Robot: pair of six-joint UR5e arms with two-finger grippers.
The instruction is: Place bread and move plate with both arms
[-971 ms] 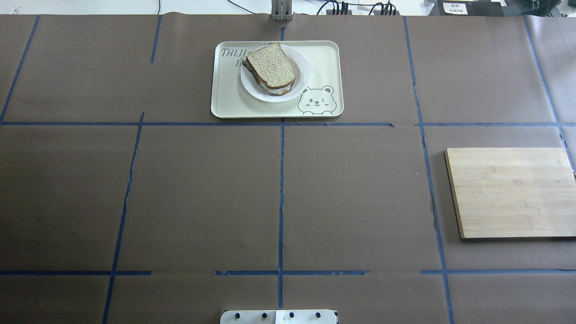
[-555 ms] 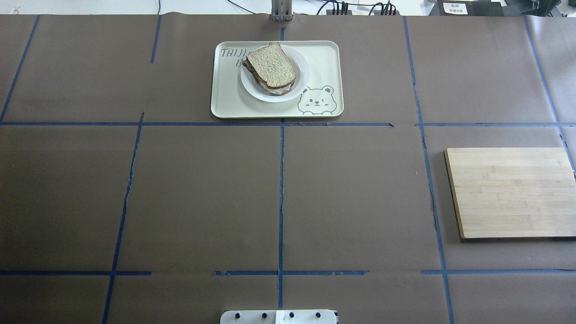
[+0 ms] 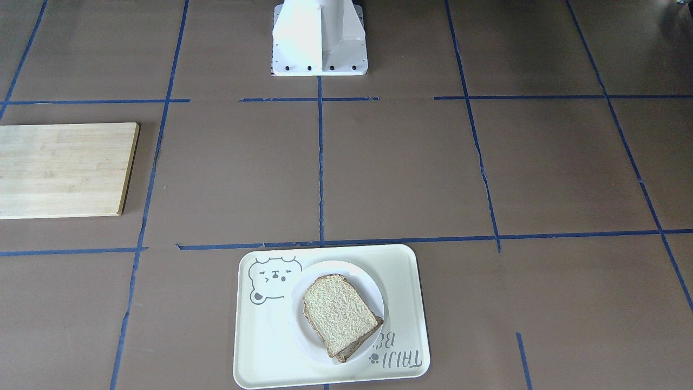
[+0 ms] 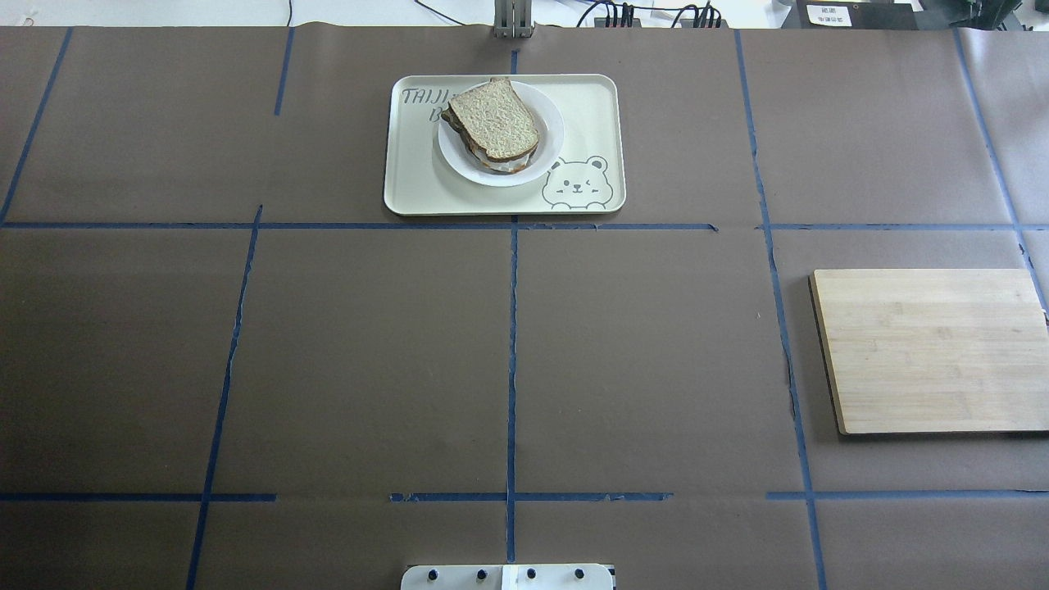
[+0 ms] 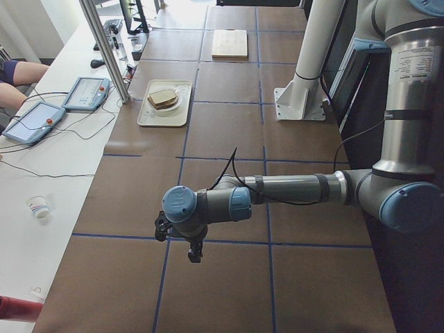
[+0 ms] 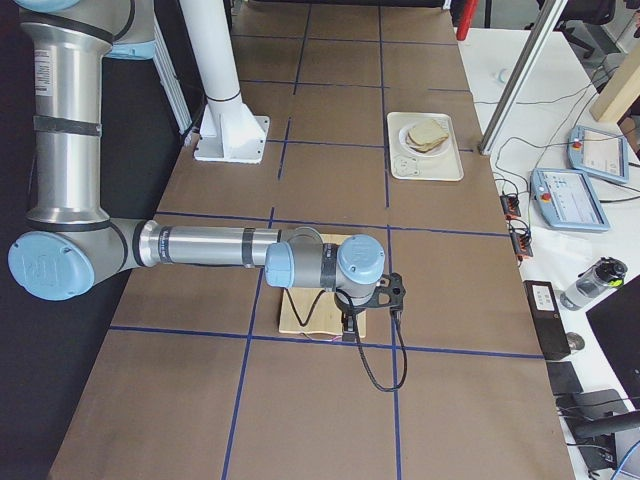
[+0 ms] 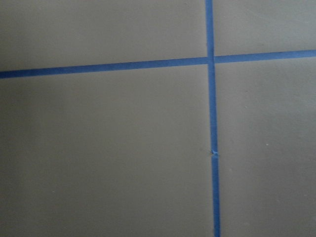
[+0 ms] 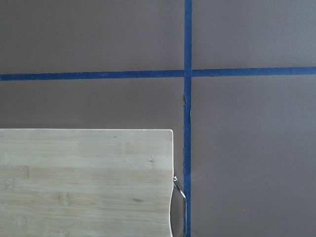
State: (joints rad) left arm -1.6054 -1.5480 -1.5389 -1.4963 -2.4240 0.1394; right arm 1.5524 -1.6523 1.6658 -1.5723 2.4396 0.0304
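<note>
Table: matte brown paper, gridded with blue tape. White pedestal at the robot's edge, middle.

Cream rectangular tray, rounded corners, bear line drawing, at the far middle of the table. On it a small round white plate, smooth and glossy.

Bread: pale, grainy slice with brown crust and rounded top. Lies flat on the plate, stacked slightly askew on a second slice. Thin whitish layer between the two, possibly egg; only its edge shows.

Pale bamboo cutting board, rectangular, on the robot's right, well apart from the tray.

Left gripper: points down over the paper near a tape crossing, far from the tray. Seen only from the side camera, fingers spread wide open.

Right gripper: points down over a corner of the cutting board. Spread likewise wide open.
</note>
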